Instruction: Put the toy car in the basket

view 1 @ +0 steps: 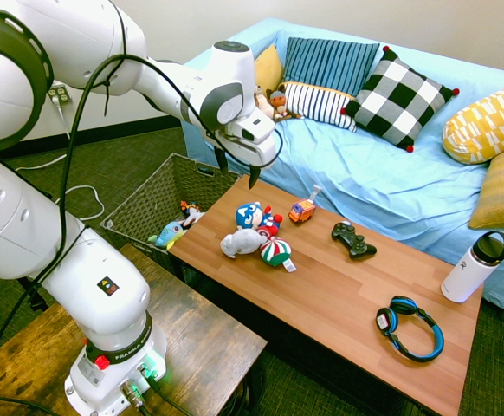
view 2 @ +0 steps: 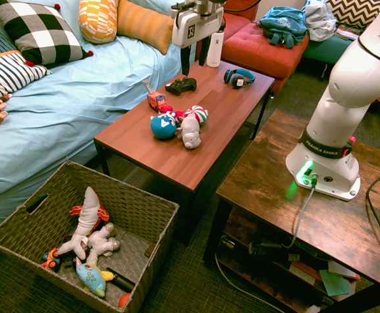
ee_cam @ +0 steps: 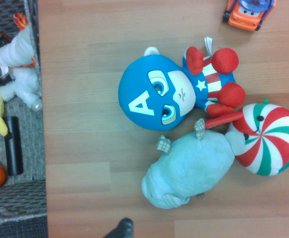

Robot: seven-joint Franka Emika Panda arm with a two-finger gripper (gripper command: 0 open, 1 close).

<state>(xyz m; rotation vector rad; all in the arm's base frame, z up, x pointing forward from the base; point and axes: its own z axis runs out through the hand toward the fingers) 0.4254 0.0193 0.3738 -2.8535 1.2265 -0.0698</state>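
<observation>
The toy car (view 1: 302, 211) is cut off in the wrist view; it is seen on the wood-topped table (view 1: 347, 286), near the plush toys. The basket (view 2: 138, 225) is placed beside the table's end. The gripper (view 1: 236, 170) is seen wide open above the table. A blue-covered sofa (view 1: 321, 160) is noted alongside.

Surfaces by material, as you see them

You have a basket (view 2: 157, 210) of rough, matt wicker weave; a car (view 1: 302, 211) of smooth orange plastic, its top (ee_cam: 256, 5) blue and glossy; plush toys (ee_cam: 189, 163) in soft, matt cloth. Your table (view 1: 339, 286) shows smooth, striped wood grain with a slight sheen; the stand-side desk (view 2: 288, 156) shows darker, mottled wood, glossier. Note the controller (view 1: 353, 241) in dark plastic, the bottle (view 1: 470, 276) smooth and white, the sofa cover (view 1: 347, 173) in creased, matt blue cloth, and the pillows (view 1: 401, 100) in patterned cloth.
</observation>
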